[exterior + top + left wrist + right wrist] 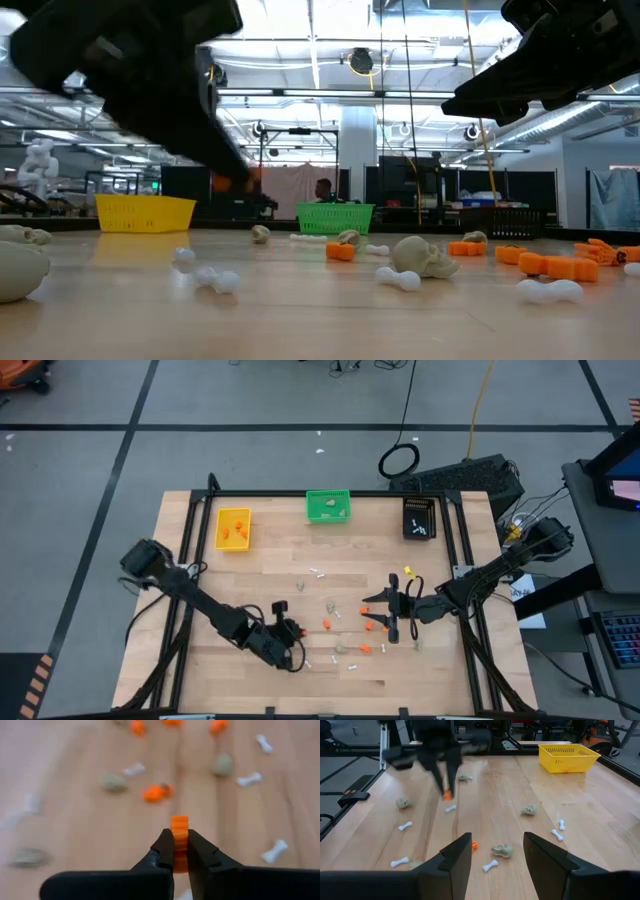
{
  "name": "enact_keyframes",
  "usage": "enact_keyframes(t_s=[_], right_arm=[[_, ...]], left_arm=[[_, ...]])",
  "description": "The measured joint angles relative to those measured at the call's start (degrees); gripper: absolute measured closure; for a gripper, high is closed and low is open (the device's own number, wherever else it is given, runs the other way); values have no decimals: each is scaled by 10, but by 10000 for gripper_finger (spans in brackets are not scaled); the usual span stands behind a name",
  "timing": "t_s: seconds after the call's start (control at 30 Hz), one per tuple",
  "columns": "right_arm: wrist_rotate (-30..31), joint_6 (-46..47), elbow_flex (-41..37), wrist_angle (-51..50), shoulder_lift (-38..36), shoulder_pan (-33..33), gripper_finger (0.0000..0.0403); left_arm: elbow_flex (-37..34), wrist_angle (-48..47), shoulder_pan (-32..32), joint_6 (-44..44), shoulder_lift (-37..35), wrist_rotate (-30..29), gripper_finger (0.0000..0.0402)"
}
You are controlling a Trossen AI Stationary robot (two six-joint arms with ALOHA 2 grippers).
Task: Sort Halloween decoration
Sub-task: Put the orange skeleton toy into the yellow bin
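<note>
A beige skull (424,257) lies on the wooden table (300,320), with a white bone (398,279) close to its near side and an orange piece (341,251) just beside it, farther back. Well behind the skull stand a green bin (335,217) and a yellow bin (145,212).

Both arms dark, near-black, built of chunky jointed segments w/ rounded housings at the joints. Left arm (200,605): bulky boxy shoulder block at far-left end, thick links, black cables looping beside the base. Right arm (490,575): slimmer-looking links, black cable bundles trailing along it, yellow and white wires near its base. Left claw (180,851): two matte black fingers (162,852), tapered to narrow tips, widening into one broad black body. Right claw (495,851): two wide flat black fingers (456,856) w/ angled, bevelled tips, smooth plastic-like finish. No markings or screws legible.
</note>
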Motion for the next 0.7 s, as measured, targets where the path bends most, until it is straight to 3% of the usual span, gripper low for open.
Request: enact_keyframes(t_s=[0.1,0.33,0.57,0.7], right_arm=[[0,0,0,0,0,0,236],[0,0,0,0,0,0,236],[0,0,0,-5,0,0,236],[1,-2,0,-4,0,0,236]], left_arm=[[0,-68,7,17,-53,-40,383],[-35,-124,19,103,-194,-130,382],[-145,-117,45,101,-378,-89,382],[-220,-45,47,100,-481,-56,382]])
